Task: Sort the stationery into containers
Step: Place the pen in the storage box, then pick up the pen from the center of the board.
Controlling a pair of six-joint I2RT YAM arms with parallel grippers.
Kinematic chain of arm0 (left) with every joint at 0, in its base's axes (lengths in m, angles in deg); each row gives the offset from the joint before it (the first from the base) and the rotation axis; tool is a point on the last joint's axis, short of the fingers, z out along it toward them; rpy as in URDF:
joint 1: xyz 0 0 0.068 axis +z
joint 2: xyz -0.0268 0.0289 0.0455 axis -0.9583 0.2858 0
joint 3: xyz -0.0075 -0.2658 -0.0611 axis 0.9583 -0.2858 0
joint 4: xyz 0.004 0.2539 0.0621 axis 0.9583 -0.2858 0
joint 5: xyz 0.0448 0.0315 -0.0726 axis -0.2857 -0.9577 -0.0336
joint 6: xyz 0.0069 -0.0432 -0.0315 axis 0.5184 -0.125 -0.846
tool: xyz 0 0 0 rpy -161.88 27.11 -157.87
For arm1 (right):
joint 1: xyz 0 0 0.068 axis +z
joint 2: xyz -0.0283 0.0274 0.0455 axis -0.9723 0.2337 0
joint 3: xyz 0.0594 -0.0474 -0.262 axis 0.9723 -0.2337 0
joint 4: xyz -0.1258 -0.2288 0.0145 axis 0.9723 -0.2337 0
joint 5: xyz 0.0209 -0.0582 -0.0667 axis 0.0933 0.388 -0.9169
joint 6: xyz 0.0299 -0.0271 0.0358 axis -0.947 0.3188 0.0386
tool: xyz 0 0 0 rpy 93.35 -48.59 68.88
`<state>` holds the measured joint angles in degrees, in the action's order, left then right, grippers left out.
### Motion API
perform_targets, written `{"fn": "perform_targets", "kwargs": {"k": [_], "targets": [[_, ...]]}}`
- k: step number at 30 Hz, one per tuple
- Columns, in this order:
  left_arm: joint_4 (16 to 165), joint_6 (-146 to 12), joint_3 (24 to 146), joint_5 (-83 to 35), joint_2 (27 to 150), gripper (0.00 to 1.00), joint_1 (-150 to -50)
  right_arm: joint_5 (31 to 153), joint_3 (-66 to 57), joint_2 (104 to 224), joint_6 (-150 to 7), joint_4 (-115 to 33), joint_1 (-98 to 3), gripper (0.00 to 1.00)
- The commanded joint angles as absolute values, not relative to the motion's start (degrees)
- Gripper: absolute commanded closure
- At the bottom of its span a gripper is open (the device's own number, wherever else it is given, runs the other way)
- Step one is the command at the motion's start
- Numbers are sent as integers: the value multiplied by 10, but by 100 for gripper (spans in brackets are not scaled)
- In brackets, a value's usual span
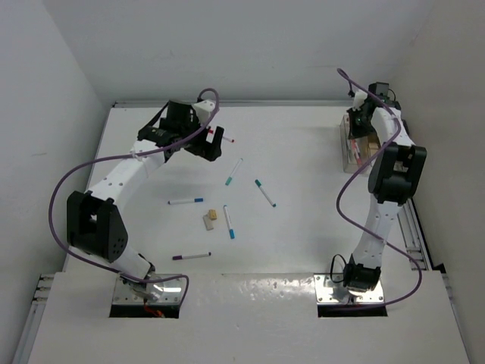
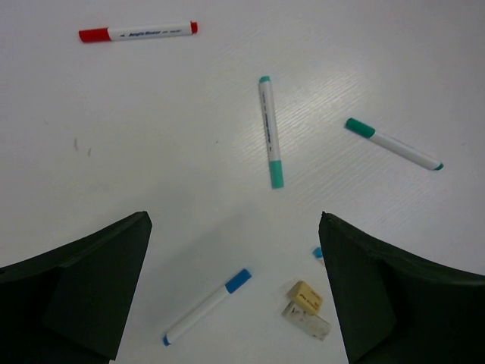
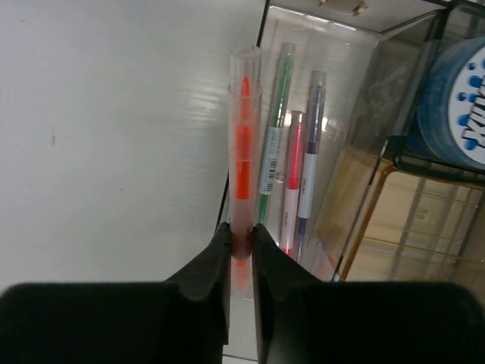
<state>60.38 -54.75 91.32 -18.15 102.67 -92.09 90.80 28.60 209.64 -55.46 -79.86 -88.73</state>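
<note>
Stationery is partly sorted. The right hand [image 3: 241,239] is pinched shut on an orange pen [image 3: 244,152] that points straight ahead of its fingers, along the left wall of the clear box [image 3: 333,45]. This is probably to line it up with the green pen [image 3: 273,129] and purple pen [image 3: 311,152] lying lengthwise inside. The left hand [image 2: 233,227] hangs wide open and empty above the desk [image 2: 151,136]. A blue-capped pen [image 2: 206,305] lies between its fingers, a likely next pick, and a tan block [image 2: 305,296] lies beside its right finger.
</note>
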Motion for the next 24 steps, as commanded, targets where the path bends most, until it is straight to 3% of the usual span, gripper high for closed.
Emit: {"fn": "perform_targets", "kwargs": {"k": [1, 4, 7, 16, 24], "targets": [[579, -503, 919, -228, 1012, 1, -919, 878, 287, 2103, -538, -785, -881, 84], [546, -467, 924, -241, 1022, 2, -917, 874, 280, 2101, -541, -792, -880, 63], [492, -433, 939, -246, 1039, 2, -911, 885, 267, 2082, -544, -807, -883, 54], [477, -362, 1001, -284, 1073, 5, -905, 1011, 193, 1902, -580, -853, -896, 50], [517, -256, 1091, -202, 1195, 23, -882, 1096, 114, 1751, -606, -911, -889, 50]]}}
